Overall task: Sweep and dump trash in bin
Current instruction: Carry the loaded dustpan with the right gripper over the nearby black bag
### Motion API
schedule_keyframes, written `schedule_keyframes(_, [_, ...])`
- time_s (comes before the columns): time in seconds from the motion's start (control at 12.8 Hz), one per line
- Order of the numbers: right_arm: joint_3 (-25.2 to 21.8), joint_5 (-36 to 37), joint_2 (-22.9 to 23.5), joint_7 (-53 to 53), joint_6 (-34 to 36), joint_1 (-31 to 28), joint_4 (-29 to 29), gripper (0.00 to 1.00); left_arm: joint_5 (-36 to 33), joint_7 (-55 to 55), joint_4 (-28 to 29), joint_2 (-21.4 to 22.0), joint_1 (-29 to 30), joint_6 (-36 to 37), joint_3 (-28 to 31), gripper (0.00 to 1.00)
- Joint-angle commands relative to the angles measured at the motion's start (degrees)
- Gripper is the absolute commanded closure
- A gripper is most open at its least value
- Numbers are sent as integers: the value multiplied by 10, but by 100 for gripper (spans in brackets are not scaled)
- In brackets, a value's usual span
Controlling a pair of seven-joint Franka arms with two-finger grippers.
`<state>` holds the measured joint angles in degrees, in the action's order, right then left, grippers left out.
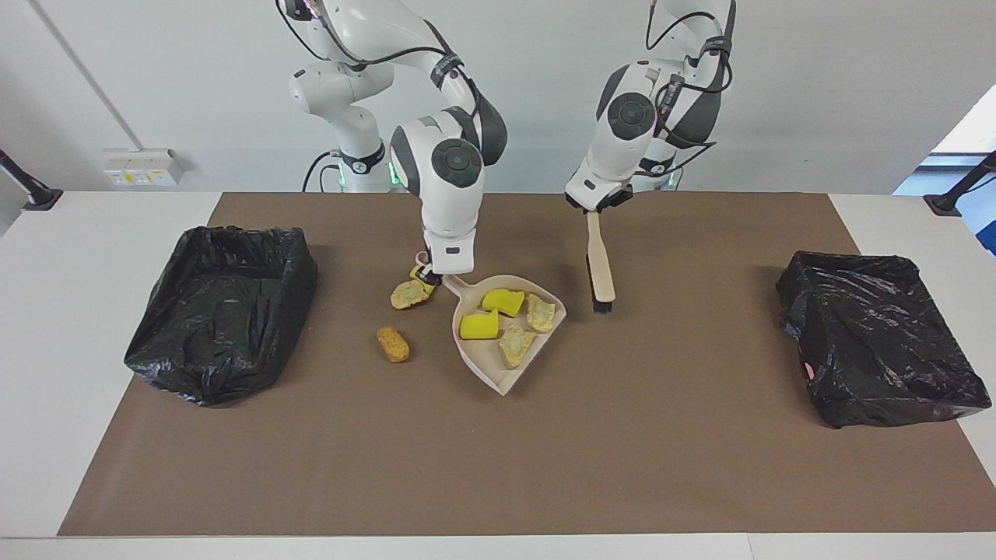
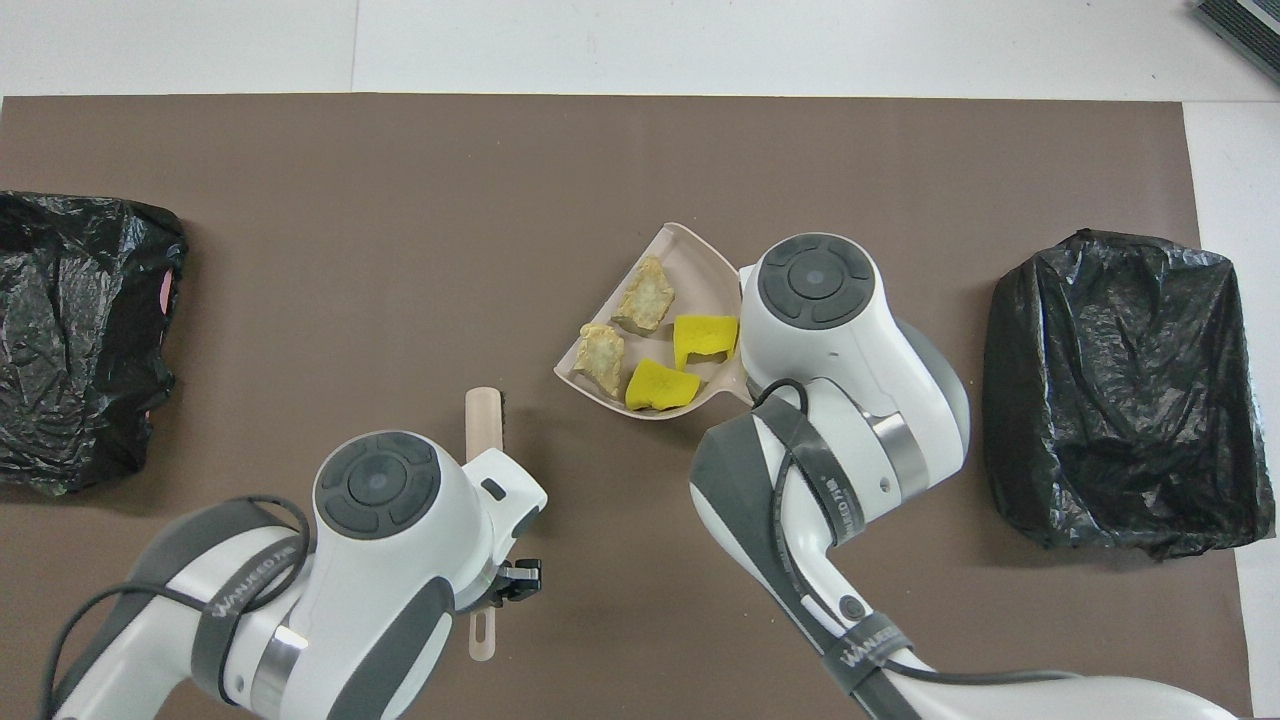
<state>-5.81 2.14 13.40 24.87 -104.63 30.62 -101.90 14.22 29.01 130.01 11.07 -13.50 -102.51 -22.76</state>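
Observation:
My right gripper [image 1: 430,274] is shut on the handle of the beige dustpan [image 1: 486,362], which holds two yellow scraps [image 1: 502,301] and two tan scraps [image 1: 515,342] of trash. Beside the handle, a tan lump [image 1: 406,295] and a half-hidden yellow chunk [image 1: 419,272] lie on the mat, with a golden-brown lump [image 1: 393,344] farther from the robots. My left gripper [image 1: 595,208] is shut on the handle of the beige brush [image 1: 599,268], which hangs bristles down beside the pan. In the overhead view the dustpan [image 2: 700,265] and brush [image 2: 484,425] show; the right arm hides its gripper and the loose scraps.
A black bag-lined bin [image 1: 222,311] stands at the right arm's end of the brown mat [image 1: 498,467], and another black-lined bin [image 1: 879,334] at the left arm's end. The overhead view shows these bins [image 2: 1110,390] [image 2: 80,330] at its edges.

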Motion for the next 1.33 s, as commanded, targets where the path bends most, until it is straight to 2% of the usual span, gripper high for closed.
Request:
schedule_keyframes(0.0, [5, 9, -35, 25, 7, -38, -1, 100, 51, 50, 73, 83, -8, -29, -45, 100])
schedule_keyframes(0.23, [5, 9, -50, 61, 10, -82, 7, 100, 92, 78, 110, 113, -10, -85, -124, 100])
schedule_keyframes(0.55, [5, 9, -84, 171, 23, -169, 8, 100, 113, 106, 144, 119, -16, -109, -201, 100])
schedule_keyframes(0.78, [5, 8, -101, 293, 54, -259, 21, 100, 130, 131, 158, 120, -24, -118, -208, 100])
schedule_keyframes(1.02, [4, 9, -101, 443, 71, -376, 41, 100, 172, 132, 165, 121, -30, -144, -209, 100])
schedule_keyframes(1.25, [-1, 44, -110, 535, 65, -469, 38, 100, 201, 136, 198, 156, -66, -189, -210, 100])
